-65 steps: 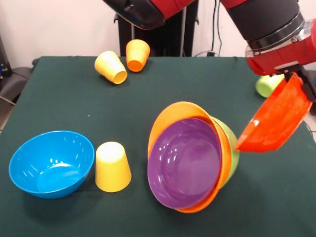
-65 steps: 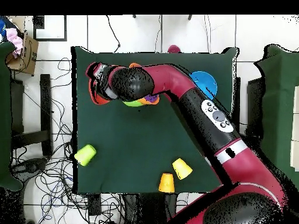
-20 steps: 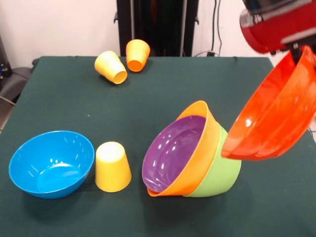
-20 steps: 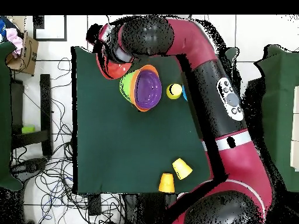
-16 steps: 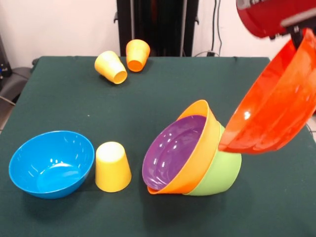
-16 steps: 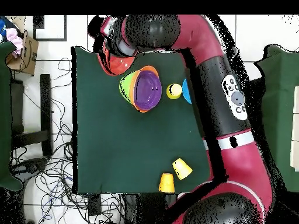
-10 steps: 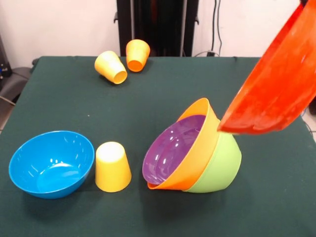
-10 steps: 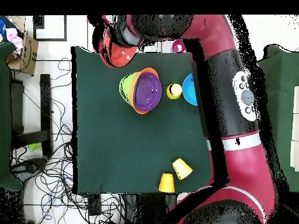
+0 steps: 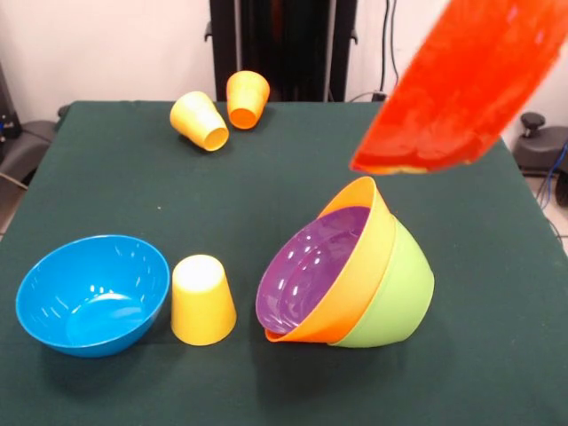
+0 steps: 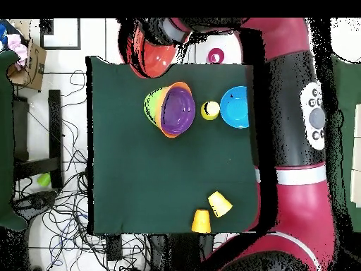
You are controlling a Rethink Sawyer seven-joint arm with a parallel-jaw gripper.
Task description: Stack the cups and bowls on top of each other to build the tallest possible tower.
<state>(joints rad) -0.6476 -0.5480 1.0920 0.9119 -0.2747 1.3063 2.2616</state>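
A red-orange bowl (image 9: 461, 75) hangs tilted high in the air, above and in front of the tower; from overhead this bowl (image 10: 155, 58) sits at the table's top edge. My gripper (image 10: 166, 39) is shut on its rim and is out of the front view. The tower (image 9: 351, 271) is a purple bowl (image 9: 311, 271) inside an orange bowl (image 9: 368, 240) inside a lime green bowl (image 9: 399, 297), all tipped on their side. A blue bowl (image 9: 93, 293) stands upright at the left, with an upturned yellow cup (image 9: 202, 300) beside it.
A second yellow cup (image 9: 200, 120) and an orange cup (image 9: 247, 98) lie at the far side of the table. A small magenta bowl (image 10: 216, 55) sits just off the table's edge. The arm (image 10: 296, 106) runs along the table's right side in the overhead view.
The red-orange bowl has risen and swung left in the front view, from beside the tower to above it. The nested bowls tipped a little and settled.
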